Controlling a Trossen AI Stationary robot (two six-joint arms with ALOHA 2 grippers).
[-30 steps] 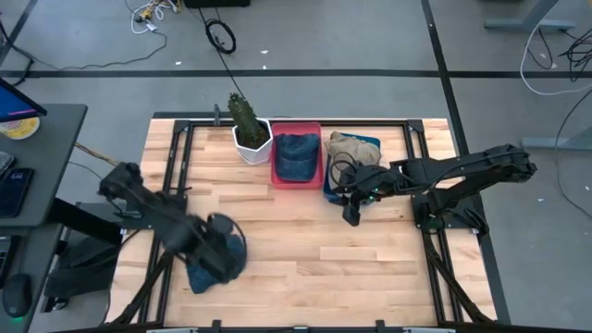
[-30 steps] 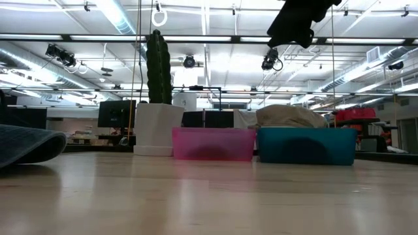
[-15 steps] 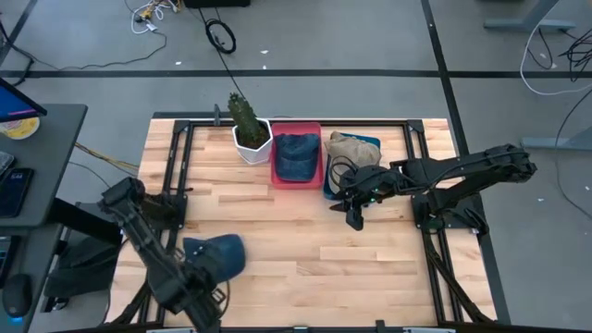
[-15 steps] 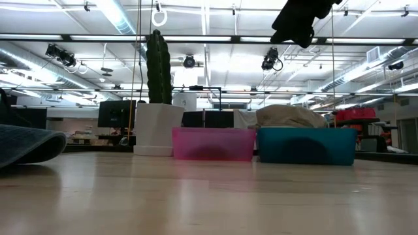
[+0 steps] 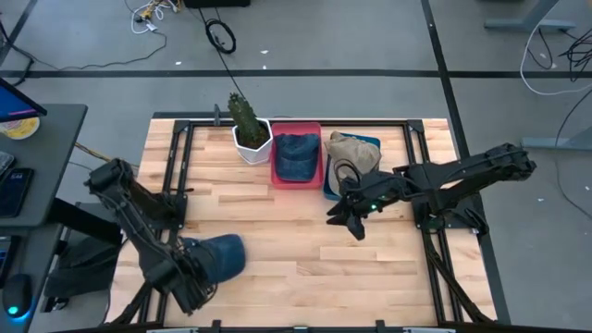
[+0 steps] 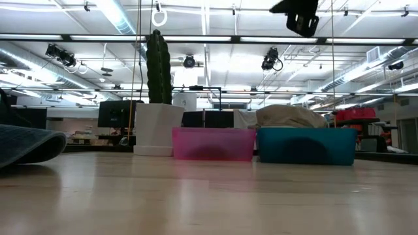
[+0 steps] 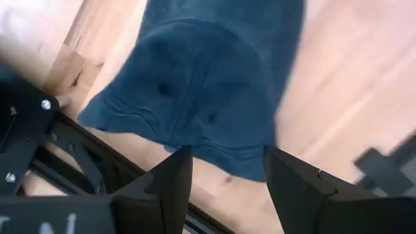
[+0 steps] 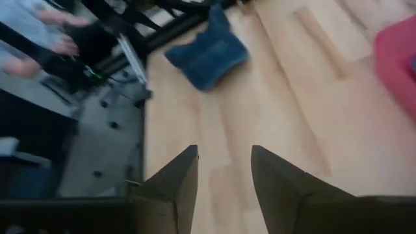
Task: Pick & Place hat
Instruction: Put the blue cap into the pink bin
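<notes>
A dark blue hat (image 5: 220, 255) lies flat on the wooden table near its near-left corner; the low view shows it at the left edge (image 6: 26, 145). My left gripper (image 5: 190, 291) hangs open just beyond the hat's near edge. In the left wrist view, the hat (image 7: 195, 91) fills the space ahead of the gripper (image 7: 224, 156), whose fingers straddle its edge without clear contact. My right gripper (image 5: 344, 219) is open in the air over the table's middle right, high in the low view (image 6: 297, 14). It looks across at the hat (image 8: 208, 55).
Along the far edge stand a white pot with a cactus (image 5: 248, 129), a pink bin (image 5: 296, 178) holding a blue hat, and a blue bin (image 5: 331, 190) holding a beige hat. Bare wood lies between the two arms. A person's hand (image 8: 62, 36) shows beyond the table's left side.
My left gripper has drawn back off the blue hat toward the table's near edge, uncovering the hat, which stays flat on the table. My right gripper has turned and shifted a little toward the table's left and near side.
</notes>
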